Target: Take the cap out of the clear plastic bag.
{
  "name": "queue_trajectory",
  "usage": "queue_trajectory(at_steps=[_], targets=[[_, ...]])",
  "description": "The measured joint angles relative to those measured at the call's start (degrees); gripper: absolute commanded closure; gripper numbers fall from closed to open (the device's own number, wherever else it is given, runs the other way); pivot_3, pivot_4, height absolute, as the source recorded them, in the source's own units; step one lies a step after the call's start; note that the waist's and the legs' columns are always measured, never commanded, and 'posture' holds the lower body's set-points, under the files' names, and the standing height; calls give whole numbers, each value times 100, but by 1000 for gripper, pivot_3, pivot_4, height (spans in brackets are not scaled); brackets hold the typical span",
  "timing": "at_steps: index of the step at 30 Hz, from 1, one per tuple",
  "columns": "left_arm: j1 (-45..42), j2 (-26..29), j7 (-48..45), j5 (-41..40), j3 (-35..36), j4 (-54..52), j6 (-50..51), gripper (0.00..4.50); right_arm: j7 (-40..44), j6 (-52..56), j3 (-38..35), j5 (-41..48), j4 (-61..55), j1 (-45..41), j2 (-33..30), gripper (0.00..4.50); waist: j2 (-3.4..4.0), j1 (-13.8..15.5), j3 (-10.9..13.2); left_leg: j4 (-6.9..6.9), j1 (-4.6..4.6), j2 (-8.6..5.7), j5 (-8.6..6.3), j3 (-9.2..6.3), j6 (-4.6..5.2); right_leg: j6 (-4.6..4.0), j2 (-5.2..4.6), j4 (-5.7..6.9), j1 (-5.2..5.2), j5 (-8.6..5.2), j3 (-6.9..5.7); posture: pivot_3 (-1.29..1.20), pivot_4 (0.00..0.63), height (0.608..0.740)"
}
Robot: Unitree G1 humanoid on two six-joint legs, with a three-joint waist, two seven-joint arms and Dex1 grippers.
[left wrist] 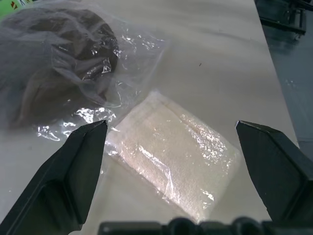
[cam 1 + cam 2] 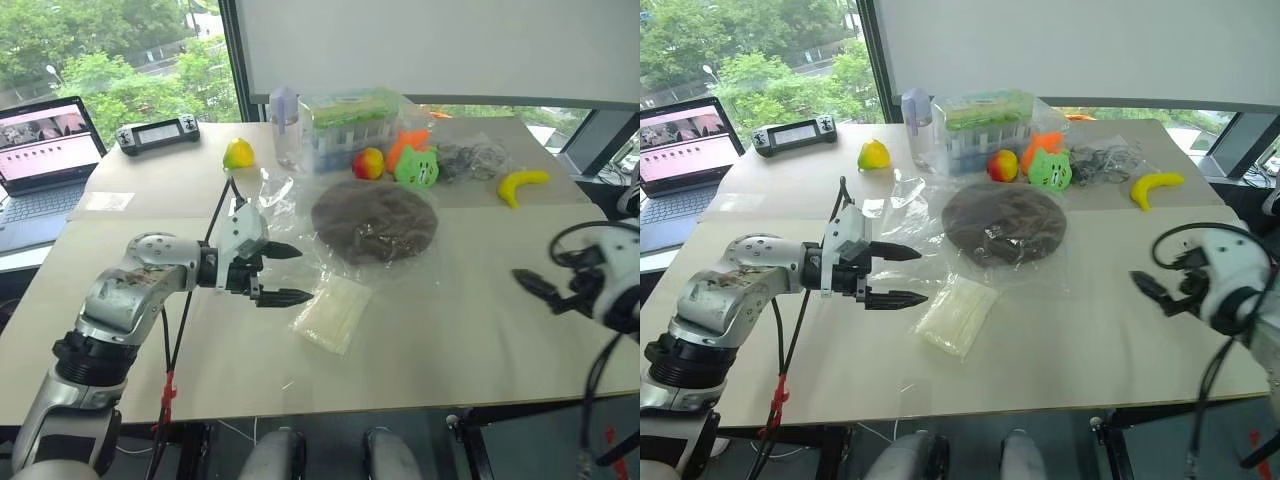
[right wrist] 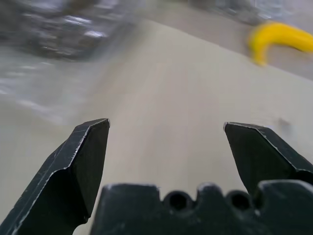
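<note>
Brown cap [image 2: 374, 220] was still inside your clear plastic bag [image 2: 300, 200], with your left gripper [image 2: 283, 273] and right gripper [image 2: 532, 285] both open and empty, the left one beside the bag.

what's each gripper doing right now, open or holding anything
left gripper: open, empty, beside the clear plastic bag.
right gripper: open, empty, above the table.

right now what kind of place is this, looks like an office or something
Probably an office or lab set up for robot trials: a pale table by big windows onto trees, an open laptop and a handheld controller at its far edge, and assorted props such as toy fruit.
</note>
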Motion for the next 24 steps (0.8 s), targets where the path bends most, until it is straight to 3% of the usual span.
queue_trajectory(at_steps=[4,7,14,22,24], targets=[[-12,-20,-8,218,0,374,-362,0,-154,851,940,781,-1059,-578,543,65,-1,13,0,1,-29,0,3,1,-4,-8,-1,9,-40,6,5,0,150,739],[-16,10,-95,293,-5,551,-472,0,-502,1126,1664,858,-1287,-1108,1109,65,-3,10,2,3,-42,-2,4,1,-6,-8,-2,10,-52,8,3,0,150,739],[1,97,-291,510,-65,586,-682,0,-927,1019,3411,86,-804,-2190,1975,65,-7,17,4,7,-46,-7,9,0,-14,-7,0,17,-58,9,-6,0,150,739],[193,203,-274,787,-83,592,-935,0,-849,269,4878,-1059,-49,-2163,2082,65,-7,-19,3,7,-42,-10,14,1,-22,-7,3,26,-58,9,-7,0,150,739],[201,271,-325,785,-84,497,-920,0,-752,21,4966,-1250,90,-2165,2085,580,-8,-33,3,7,-35,-10,14,0,-22,-7,4,28,-54,10,-8,0,150,739]])
